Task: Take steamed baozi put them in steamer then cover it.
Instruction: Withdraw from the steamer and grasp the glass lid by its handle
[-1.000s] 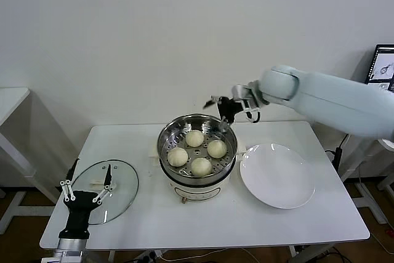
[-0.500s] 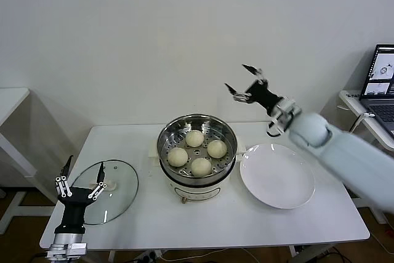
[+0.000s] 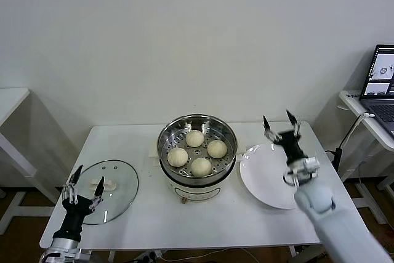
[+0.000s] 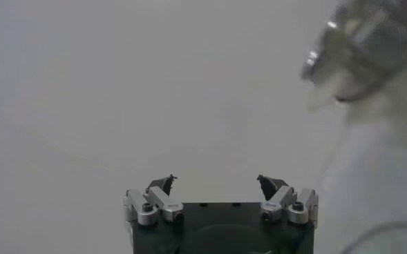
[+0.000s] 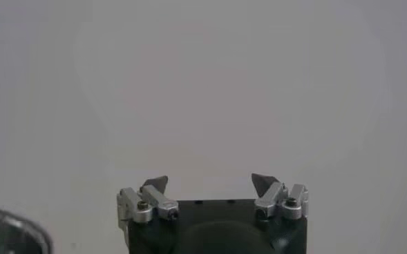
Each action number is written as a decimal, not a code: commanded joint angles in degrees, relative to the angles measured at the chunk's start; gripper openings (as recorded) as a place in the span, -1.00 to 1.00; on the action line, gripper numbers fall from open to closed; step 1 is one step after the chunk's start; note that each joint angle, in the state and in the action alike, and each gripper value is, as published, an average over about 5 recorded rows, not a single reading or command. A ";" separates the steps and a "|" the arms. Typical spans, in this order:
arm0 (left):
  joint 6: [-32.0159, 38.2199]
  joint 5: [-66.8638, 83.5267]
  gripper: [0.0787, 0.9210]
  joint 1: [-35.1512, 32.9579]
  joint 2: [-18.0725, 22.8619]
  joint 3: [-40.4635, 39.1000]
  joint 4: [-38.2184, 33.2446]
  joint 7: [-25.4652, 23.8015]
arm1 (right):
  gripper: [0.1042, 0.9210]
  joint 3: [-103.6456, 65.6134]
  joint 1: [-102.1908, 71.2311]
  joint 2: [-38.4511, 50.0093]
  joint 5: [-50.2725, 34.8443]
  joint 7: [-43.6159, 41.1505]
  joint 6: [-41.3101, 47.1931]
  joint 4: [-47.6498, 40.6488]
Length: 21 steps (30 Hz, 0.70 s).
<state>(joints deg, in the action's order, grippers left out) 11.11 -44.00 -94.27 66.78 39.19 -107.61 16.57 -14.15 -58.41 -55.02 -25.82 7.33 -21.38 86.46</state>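
Four steamed baozi [image 3: 197,151] sit on the perforated tray inside the steamer [image 3: 197,129], centre of the frame; the cover [image 3: 117,177] lies flat on the table [image 3: 184,214], lower left; left gripper [image 3: 84,184] spread, empty, over the cover's near edge; right gripper [image 3: 281,122] spread, empty, raised above the white plate [image 3: 271,183], right of centre.

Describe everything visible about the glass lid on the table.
The glass lid is a round, clear disc with a thin metal rim and a pale oblong handle at its centre. It lies flat on the white table near the front left corner, apart from the steamer, which stands uncovered with four buns inside. The left claw, open, hovers at the lid's near edge; it does not grip it.
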 commanded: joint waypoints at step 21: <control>-0.81 -23.38 0.77 12.15 0.24 -1.11 22.11 2.48 | 0.76 -9.97 -16.15 -14.17 6.46 -1.78 -2.79 -0.11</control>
<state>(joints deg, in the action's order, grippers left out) 10.74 -63.87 -86.13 67.00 38.41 -90.08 18.64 -22.69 -72.26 -67.22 -20.37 5.75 -23.71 86.35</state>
